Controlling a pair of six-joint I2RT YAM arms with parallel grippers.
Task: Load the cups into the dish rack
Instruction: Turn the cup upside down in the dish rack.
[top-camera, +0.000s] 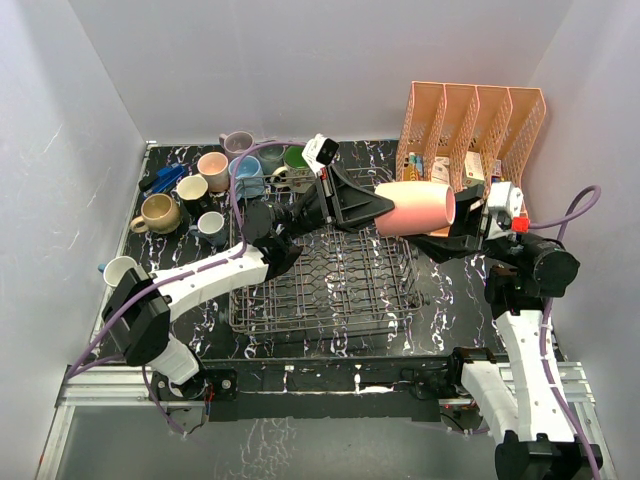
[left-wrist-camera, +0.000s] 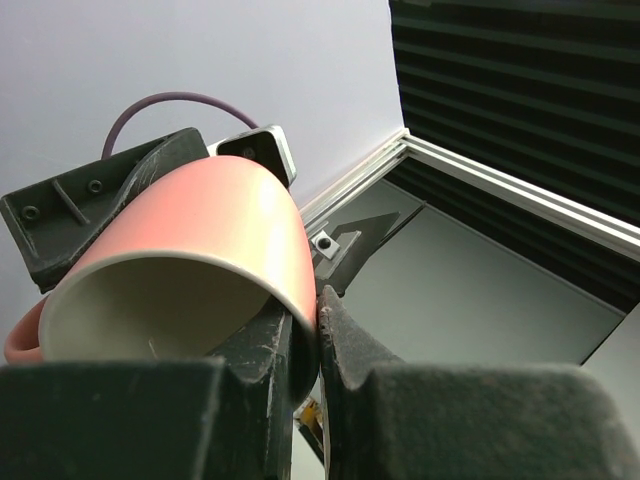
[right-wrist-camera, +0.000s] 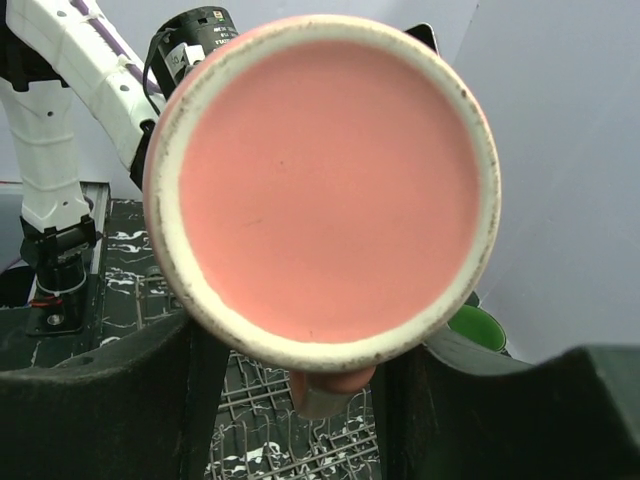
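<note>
Pink ceramic mug (top-camera: 415, 208) held sideways in mid-air above far right edge of dark wire dish rack (top-camera: 325, 285), base toward right; rack w/ rows of upright tines, no cups inside. Other mugs (peach, tan, cream, blue, mauve) (top-camera: 205, 185) clustered upright at rack's far left.

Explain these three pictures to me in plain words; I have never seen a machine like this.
Two white robot arms are bolted to a table edge. One picture looks down from above; the other two come from cameras on each wrist. On the black marbled tabletop lie a dark wire dish rack, a cluster of small coloured ceramic mugs and an orange mesh file organizer. Above the rack, the left gripper pinches the rim of a pink ceramic mug held on its side. The right gripper faces the mug's base, its jaws apart on either side.
</note>
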